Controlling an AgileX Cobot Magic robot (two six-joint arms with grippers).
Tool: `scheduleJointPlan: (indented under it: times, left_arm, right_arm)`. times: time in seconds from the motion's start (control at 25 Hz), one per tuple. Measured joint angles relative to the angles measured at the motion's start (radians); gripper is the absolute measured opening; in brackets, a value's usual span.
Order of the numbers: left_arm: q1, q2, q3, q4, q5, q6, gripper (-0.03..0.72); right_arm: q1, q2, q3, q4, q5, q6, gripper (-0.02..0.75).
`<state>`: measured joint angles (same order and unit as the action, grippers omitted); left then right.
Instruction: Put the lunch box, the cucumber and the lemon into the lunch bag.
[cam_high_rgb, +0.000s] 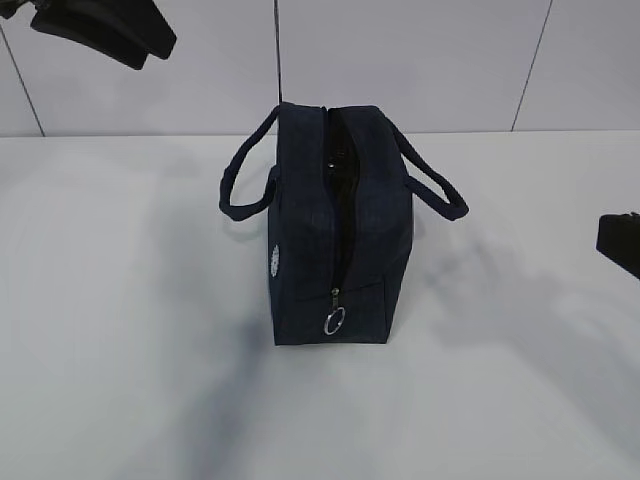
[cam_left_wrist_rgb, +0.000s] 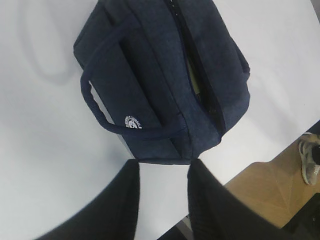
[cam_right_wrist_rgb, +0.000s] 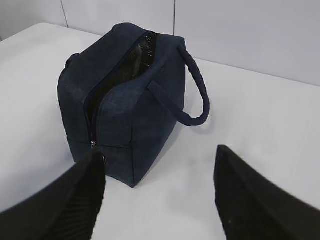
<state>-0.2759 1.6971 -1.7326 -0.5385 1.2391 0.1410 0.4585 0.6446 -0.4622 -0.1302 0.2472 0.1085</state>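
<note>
the lunch bag (cam_high_rgb: 330, 235) stands mid-desk, zipper parted, something pale inside; no lemon or cucumber lies outside, so packing looks done. left gripper (cam_left_wrist_rgb: 162, 200) and right gripper (cam_right_wrist_rgb: 160, 200) hang open, empty.

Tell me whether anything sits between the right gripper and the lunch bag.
Nothing visible does. Only bare table lies between the right gripper and the bag, whose zipper stands partly open.
</note>
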Motion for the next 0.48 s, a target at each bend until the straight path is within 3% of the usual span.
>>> scheduleJointPlan:
  times: [0.48]
  left_arm:
    - [-0.009,-0.025,0.000,0.101,0.002,0.000,0.236]
  right_arm:
    - [0.000,0.000,0.015,0.039,-0.027,0.000,0.515]
